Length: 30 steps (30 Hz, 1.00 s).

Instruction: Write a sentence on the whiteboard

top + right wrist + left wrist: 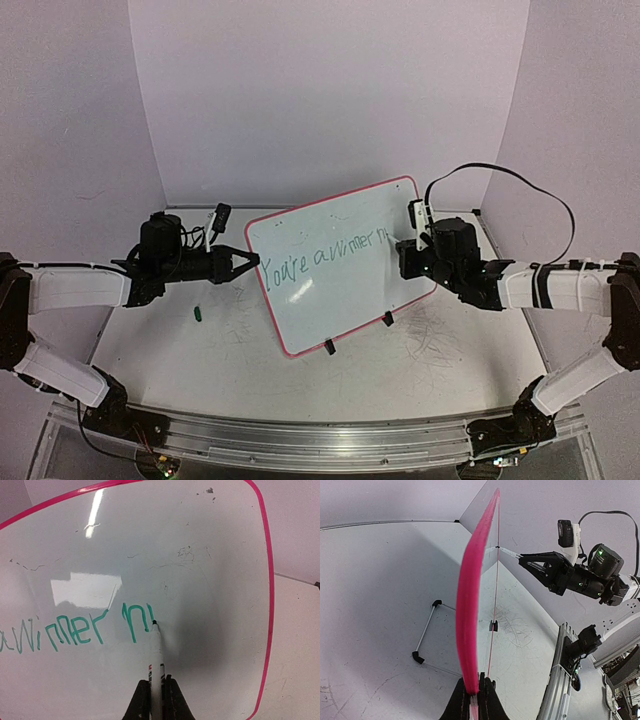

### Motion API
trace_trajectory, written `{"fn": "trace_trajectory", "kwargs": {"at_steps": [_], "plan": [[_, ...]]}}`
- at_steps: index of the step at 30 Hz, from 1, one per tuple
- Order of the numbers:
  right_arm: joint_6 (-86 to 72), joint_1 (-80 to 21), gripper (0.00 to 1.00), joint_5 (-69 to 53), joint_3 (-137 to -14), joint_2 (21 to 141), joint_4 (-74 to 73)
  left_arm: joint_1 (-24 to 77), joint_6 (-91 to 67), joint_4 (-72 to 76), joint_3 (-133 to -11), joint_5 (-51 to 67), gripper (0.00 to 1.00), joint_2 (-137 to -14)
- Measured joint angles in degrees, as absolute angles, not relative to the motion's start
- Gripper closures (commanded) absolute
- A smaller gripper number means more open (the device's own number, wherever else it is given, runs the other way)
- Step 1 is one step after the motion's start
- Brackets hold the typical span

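Clamping the whiteboard, left pincer views only its edge; right pincer grips marker touching the sentence.

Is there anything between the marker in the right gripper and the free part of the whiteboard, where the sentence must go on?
Nothing visible. The right gripper holds the marker with its tip on the whiteboard, just right of the last green stroke of the sentence. From there to the pink frame, only faint grey marks.
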<state>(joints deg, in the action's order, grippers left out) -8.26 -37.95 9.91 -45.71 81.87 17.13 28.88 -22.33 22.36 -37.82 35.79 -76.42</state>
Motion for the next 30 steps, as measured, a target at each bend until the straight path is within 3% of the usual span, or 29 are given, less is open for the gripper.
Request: {"fn": "trace_trajectory", "kwargs": {"at_steps": [30], "plan": [[-8.7, -37.0, 1.00, 6.3, -44.8, 81.7, 20.9, 28.9, -22.3, 22.3, -37.8, 35.8, 1.00, -76.4]]}}
